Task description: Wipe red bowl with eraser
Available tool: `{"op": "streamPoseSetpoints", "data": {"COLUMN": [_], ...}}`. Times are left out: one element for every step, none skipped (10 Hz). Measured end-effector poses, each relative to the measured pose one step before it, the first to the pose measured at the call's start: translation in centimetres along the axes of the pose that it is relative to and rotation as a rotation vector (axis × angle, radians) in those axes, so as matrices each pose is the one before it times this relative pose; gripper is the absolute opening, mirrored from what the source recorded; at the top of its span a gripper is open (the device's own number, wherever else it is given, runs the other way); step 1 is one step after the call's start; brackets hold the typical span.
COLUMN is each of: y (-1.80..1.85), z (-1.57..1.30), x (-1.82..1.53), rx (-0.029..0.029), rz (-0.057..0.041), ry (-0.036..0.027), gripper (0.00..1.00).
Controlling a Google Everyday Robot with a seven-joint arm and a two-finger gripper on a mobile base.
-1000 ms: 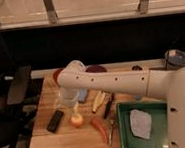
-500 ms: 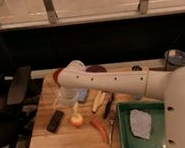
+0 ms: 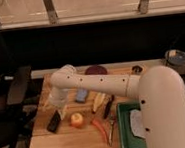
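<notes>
Though I cannot tell the state of my gripper (image 3: 56, 101), it hangs just beyond the flat, round-cornered black eraser (image 3: 53, 121); the round red bowl (image 3: 96, 70) sits farther off, rightward.

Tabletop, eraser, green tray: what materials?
Tabletop: likely wood, matte tan surface. Eraser: matte black block, perhaps plastic or felt; unclear. Green tray: probably plastic, uniform colour, raised rim. The tool hangs close above the eraser, over the tabletop's left part.
</notes>
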Motion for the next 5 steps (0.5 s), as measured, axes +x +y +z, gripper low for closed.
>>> {"op": "streamPoseSetpoints", "data": {"y": [-0.145, -0.128, 0.099, 0.314, -0.038], "z": [1.063, 0.827, 1.587, 0.733, 0.946], "x": [0.000, -0.038, 0.257, 0.303, 0.170], "rx": [-0.00189, -0.00416, -0.01107, -0.00815, -0.00497], "rz": [-0.00408, -0.00249, 0.00252, 0.00516, 0.00377], "ry": [-0.02976, -0.01958, -0.03712, -0.01652, -0.02224], "gripper": [0.66, 0.66, 0.66, 0.66, 0.66]}}
